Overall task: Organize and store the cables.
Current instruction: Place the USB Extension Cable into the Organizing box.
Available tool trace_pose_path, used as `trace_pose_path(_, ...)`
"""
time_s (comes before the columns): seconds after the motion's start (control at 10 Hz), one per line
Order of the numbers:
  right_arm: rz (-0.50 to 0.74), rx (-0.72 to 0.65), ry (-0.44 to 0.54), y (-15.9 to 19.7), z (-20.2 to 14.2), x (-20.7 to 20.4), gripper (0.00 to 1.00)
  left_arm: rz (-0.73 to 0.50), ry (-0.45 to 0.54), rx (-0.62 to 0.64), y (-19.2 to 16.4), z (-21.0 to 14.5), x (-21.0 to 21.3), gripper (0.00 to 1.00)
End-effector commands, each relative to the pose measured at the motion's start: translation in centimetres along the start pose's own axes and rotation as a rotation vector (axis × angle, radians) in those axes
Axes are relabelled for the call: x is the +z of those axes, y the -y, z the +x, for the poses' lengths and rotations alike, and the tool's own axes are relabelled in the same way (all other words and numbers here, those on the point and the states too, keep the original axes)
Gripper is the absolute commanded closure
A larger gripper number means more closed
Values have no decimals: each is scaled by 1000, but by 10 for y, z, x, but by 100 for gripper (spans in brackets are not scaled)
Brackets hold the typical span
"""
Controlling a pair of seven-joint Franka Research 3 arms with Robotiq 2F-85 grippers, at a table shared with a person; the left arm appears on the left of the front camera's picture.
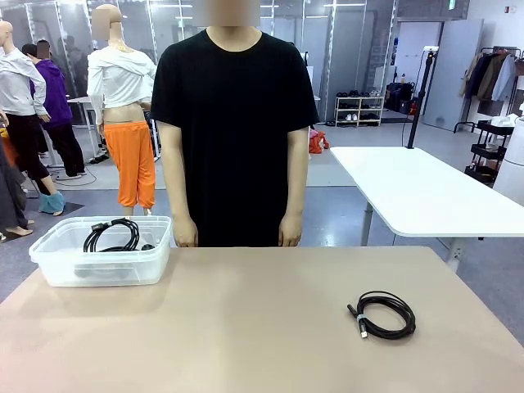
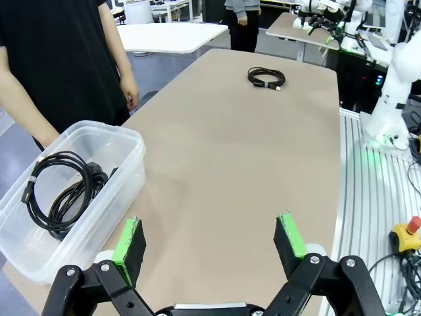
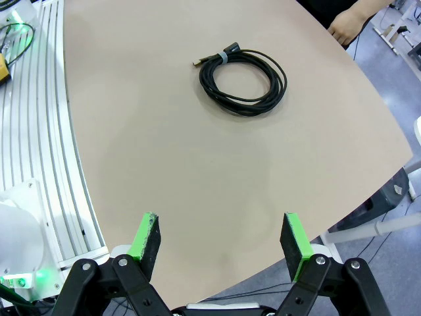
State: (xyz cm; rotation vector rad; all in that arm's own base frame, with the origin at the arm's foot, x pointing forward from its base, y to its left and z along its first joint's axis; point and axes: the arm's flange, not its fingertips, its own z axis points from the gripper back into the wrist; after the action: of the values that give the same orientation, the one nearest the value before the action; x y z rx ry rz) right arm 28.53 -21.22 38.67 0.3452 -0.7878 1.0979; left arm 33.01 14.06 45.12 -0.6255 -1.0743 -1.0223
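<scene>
My left gripper [image 2: 209, 247] and right gripper [image 3: 222, 242] both hang with jaws spread wide, holding nothing above the smooth matte tan table [image 1: 246, 327]. One round coil of thin black cable [image 1: 382, 314] lies flat at the table's right. More coiled cables [image 1: 115, 235] sit in the clear plastic bin [image 1: 98, 266] at far left.

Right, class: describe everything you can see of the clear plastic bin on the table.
The clear plastic bin is a shallow, translucent rectangular tub with rounded corners, a thick rim and no lid. It sits upright and flat at the beige table's far left corner, just in front of the standing person. Inside lies a coiled black cable with plug ends. No fingers touch it.
</scene>
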Motion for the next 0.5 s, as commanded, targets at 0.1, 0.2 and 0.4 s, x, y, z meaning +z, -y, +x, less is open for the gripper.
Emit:
trace_pose_path(0.1, 41, -105, -130, 0, 40, -25, 7, 25, -6, -14, 0, -2, -4, 0)
trace_pose_path(0.2, 48, -140, -134, -1, 78, -51, 7, 25, -6, -14, 0, -2, -4, 0)
trace_pose_path(0.4, 37, -231, -272, -10, 141, -111, 7, 25, -6, -14, 0, -2, -4, 0)
